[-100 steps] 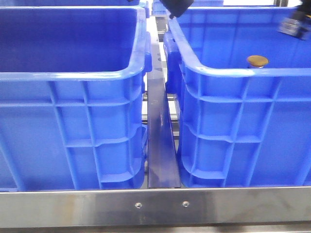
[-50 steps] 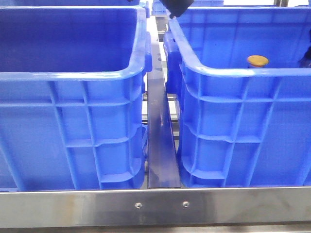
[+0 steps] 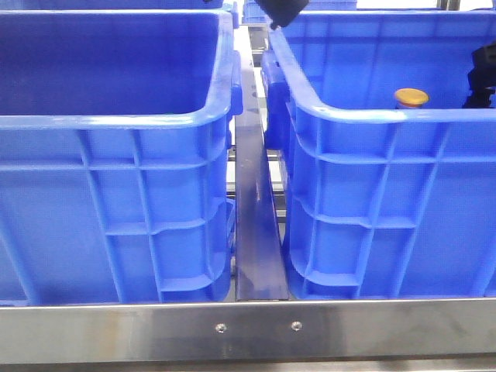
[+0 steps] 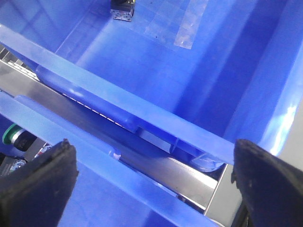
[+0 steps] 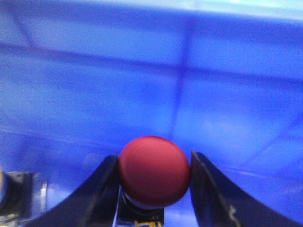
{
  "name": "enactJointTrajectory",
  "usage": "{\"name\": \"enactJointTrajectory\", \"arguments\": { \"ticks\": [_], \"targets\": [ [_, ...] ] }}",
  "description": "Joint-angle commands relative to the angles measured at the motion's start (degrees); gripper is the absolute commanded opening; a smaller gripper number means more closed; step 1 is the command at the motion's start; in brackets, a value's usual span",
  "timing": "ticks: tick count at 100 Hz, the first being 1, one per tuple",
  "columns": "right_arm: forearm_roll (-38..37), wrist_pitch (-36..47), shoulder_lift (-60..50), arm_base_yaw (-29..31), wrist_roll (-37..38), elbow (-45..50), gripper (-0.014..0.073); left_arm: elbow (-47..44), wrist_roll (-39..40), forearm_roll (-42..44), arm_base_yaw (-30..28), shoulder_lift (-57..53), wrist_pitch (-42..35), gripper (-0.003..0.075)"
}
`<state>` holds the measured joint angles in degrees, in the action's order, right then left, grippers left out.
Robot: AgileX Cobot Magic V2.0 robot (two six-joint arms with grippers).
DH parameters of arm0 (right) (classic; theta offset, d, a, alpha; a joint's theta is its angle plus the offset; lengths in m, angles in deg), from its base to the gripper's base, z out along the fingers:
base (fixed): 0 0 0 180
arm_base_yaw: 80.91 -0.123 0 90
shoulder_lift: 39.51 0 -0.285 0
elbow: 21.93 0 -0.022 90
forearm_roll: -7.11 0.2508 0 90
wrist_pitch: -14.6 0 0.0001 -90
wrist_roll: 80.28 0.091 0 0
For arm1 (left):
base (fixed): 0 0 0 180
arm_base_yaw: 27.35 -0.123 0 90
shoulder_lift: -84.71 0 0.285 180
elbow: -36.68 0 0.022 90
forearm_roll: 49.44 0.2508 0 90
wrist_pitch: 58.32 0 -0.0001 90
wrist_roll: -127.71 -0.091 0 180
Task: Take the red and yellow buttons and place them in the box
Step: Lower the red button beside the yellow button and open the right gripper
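A steel frame [image 3: 256, 329] carries two deep blue crates side by side, with a dark metal rail [image 3: 254, 232] running between them. The left crate [image 3: 116, 124] shows only bare blue walls from the front. The right crate [image 3: 387, 155] holds a yellow button [image 3: 411, 97], whose cap shows just above the near rim.

My right gripper [image 5: 154, 182] is down inside the right crate, against its right edge in the front view, where only a dark part of it shows. Its black fingers [image 5: 97, 189] press against both sides of a red button [image 5: 154, 170], whose round cap fills the gap between them. A blue crate wall, blurred, fills the wrist view behind it. Something small sits at the edge of that view, too blurred to name.

My left gripper [image 4: 156, 179] hangs above the gap between the two crates, at their far end, its black fingers [image 4: 35, 184] spread wide with nothing between them. Below it, the wrist camera shows two rolled rims and the rail between them. On the floor of one crate lie a small dark block [image 4: 122, 9] and a patch of clear tape [image 4: 184, 28]. In the other crate a green-capped button [image 4: 10, 135] sits near the rim.
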<state>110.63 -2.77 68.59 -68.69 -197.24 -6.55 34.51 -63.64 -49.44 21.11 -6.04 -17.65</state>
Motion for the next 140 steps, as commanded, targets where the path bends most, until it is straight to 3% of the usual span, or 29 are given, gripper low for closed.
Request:
{"name": "enactJointTrajectory", "arguments": {
  "ticks": [1, 39, 59, 65, 140],
  "targets": [
    [6.5, -2.5, -1.6, 0.2, -1.8, -2.3, 0.0121, 2.0, 0.0, 0.0, 0.5, -2.2, -3.6, 0.062],
    [6.5, -2.4, -0.5, 0.2, -3.5, -2.3, 0.0139, 2.0, 0.0, 0.0, 0.5, -2.2, -3.6, 0.062],
    [6.5, -2.3, -0.5, 0.2, -3.4, -2.3, 0.0381, 2.0, 0.0, 0.0, 0.5, -2.2, -3.6, 0.062],
    [6.5, -2.3, -0.5, 0.2, -3.4, -2.3, 0.0406, 2.0, 0.0, 0.0, 0.5, -2.2, -3.6, 0.062],
    [6.4, -1.4, -6.5, 0.2, -1.8, 0.6, 0.0407, 2.0, 0.0, 0.0, 0.5, -2.2, -3.6, 0.062]
  ]
}}
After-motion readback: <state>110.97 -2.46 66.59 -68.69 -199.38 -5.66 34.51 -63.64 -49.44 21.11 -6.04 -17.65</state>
